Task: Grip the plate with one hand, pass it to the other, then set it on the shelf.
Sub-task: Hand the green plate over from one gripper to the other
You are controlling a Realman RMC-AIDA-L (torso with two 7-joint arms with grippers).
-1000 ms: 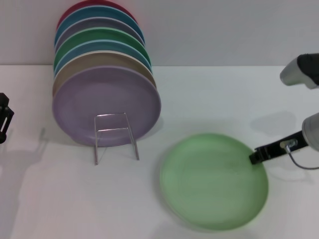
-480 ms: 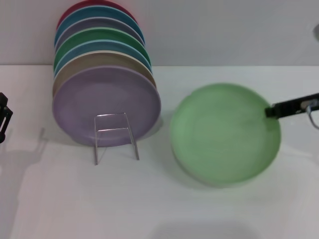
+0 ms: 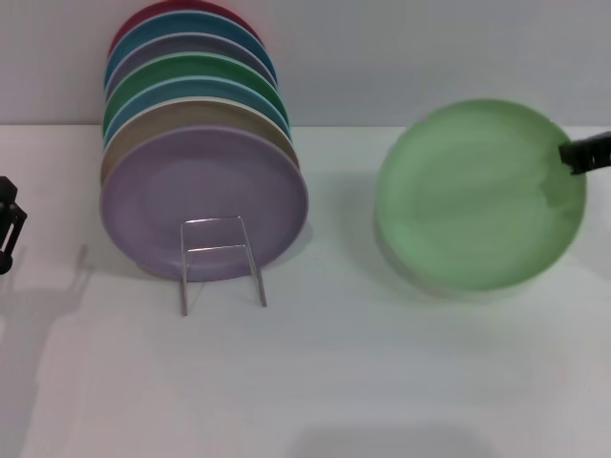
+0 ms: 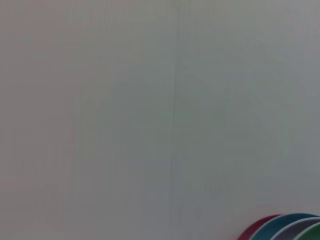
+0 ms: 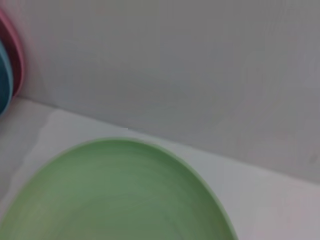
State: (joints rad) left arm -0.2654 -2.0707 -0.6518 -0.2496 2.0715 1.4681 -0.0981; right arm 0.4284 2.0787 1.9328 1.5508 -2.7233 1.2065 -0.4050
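The pale mint-green plate point(image 3: 477, 196) hangs in the air at the right of the head view, tilted toward me, above the white table. My right gripper point(image 3: 571, 156) is shut on its right rim; only a black finger shows at the frame's edge. The plate also fills the lower part of the right wrist view point(image 5: 115, 192). The silver wire shelf point(image 3: 221, 260) stands at the left centre and holds a row of upright plates, its front loops free. My left gripper point(image 3: 6, 224) is parked at the far left edge.
A stack of upright plates leans on the rack: a lavender plate point(image 3: 203, 202) in front, then tan, blue, green, purple, blue and red ones behind. The grey wall point(image 3: 401, 57) runs behind the white table point(image 3: 315, 382). The left wrist view shows the wall and plate tops point(image 4: 287, 227).
My right gripper has lifted the mint-green plate off the table, up and to the right, and tilted it to face me. The left arm has not moved.
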